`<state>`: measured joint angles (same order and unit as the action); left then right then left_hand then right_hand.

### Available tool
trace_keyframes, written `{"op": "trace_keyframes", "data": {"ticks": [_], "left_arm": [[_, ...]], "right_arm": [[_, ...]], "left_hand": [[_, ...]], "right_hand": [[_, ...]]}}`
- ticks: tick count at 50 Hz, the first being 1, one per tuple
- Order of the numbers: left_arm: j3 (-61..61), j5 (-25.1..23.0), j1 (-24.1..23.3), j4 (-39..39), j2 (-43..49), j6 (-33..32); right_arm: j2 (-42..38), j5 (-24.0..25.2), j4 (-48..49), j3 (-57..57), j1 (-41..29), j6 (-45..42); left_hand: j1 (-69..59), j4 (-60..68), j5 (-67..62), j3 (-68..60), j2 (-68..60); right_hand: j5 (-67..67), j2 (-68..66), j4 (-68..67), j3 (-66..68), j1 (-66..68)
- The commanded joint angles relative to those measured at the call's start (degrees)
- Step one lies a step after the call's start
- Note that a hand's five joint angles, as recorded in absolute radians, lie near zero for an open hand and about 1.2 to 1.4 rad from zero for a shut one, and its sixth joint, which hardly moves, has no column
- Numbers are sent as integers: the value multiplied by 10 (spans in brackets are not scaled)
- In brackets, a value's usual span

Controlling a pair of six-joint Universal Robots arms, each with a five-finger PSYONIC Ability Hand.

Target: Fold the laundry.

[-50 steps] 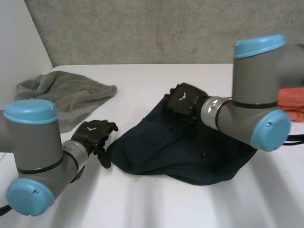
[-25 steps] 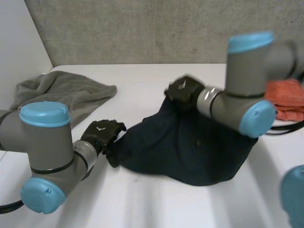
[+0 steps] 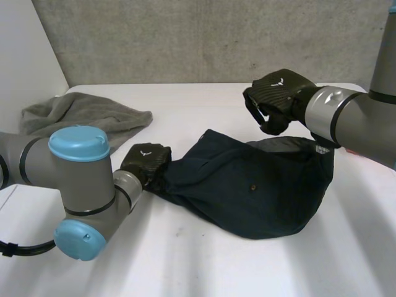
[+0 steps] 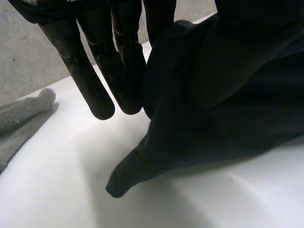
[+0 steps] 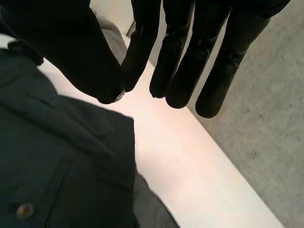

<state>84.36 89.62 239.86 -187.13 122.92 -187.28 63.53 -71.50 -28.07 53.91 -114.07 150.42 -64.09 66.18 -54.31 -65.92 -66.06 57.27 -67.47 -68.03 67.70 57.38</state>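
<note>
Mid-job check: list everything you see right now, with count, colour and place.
garment: one, dark navy, with a small button, crumpled at the middle of the table
towel: one, grey, bunched at the table's far left corner
table: one, white, under everything
wall: one, grey concrete, behind the table
left arm: one, grey with light-blue caps, low over the table's near left
right arm: one, grey, reaching in over the garment's right side
left hand: one, black, at the garment's left end
right hand: one, black, nearly closed, raised above the garment's far edge, holding nothing
</note>
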Motion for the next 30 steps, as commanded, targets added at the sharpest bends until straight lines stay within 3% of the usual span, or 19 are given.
{"op": "trace_keyframes", "data": {"ticks": [1,10,21,30], "left_arm": [[9,0,-4,7,-8,-2],[74,2,2,12,-58,1],[99,-1,-7,12,-125,3],[112,-1,-30,12,-151,0]], "right_arm": [[0,7,3,11,33,-15],[-123,9,3,-72,23,-139],[-271,88,-23,-188,-22,-141],[-331,94,-17,-229,-44,-143]], "left_hand": [[-159,138,-157,-141,-139],[-159,138,-157,-141,-139],[-159,138,-157,-141,-139],[-159,138,-157,-141,-139]], "right_hand": [[-492,494,499,-496,-393],[-555,557,563,-559,-456],[-555,557,563,-559,-456],[-540,542,548,-544,-441]]}}
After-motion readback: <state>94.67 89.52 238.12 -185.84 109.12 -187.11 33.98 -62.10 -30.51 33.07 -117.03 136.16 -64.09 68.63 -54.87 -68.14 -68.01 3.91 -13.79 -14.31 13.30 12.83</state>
